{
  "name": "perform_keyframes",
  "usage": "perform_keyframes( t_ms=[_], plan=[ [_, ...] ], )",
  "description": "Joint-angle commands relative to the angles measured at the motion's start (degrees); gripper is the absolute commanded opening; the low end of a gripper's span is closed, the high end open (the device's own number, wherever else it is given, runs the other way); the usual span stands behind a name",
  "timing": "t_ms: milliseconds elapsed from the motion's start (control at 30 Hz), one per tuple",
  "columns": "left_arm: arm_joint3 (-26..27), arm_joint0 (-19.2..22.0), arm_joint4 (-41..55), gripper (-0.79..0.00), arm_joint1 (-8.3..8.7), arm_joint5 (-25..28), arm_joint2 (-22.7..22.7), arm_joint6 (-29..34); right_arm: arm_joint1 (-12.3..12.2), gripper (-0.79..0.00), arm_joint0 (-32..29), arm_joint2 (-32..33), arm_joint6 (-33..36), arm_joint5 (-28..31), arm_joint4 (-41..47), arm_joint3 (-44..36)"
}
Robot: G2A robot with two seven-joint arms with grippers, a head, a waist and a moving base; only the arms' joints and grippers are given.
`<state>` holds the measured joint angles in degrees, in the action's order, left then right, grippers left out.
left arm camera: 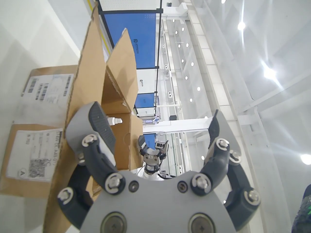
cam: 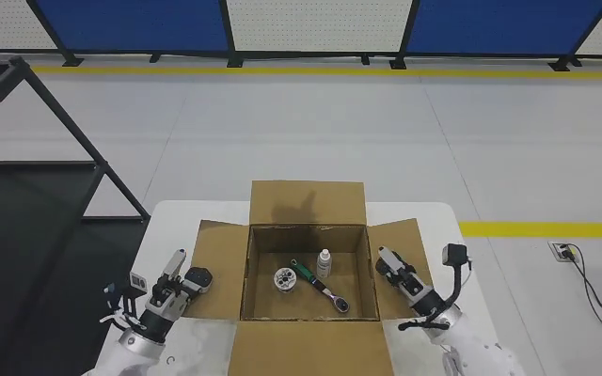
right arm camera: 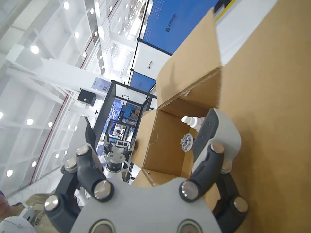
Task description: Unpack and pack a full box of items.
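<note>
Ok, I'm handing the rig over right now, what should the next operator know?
Left gripper: fingers open, empty, at the left flap of the open brown cardboard box.
Right gripper: fingers open, empty, at the right flap.
Inside the box: small white bottle, green-handled ratchet wrench, round silver metal part.
Done: flaps are open.
Left: likely lift all three out, then repack.

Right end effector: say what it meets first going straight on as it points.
Probably the cardboard box: the right end effector points across its open top toward the far wall. Depth is unclear; it might pass above.
</note>
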<state>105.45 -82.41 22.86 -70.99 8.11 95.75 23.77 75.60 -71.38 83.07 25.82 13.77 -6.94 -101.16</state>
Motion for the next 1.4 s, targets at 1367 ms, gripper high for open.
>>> perform_keyframes(
  t_ms=[1367],
  plan=[
    [6.70, -2.36, 21.00, 0.000, -0.57, 0.91, 6.57, -4.54, 3.12, 0.000, 26.36, -31.14, 16.76, -29.11, -55.12, 13.35]
  ],
)
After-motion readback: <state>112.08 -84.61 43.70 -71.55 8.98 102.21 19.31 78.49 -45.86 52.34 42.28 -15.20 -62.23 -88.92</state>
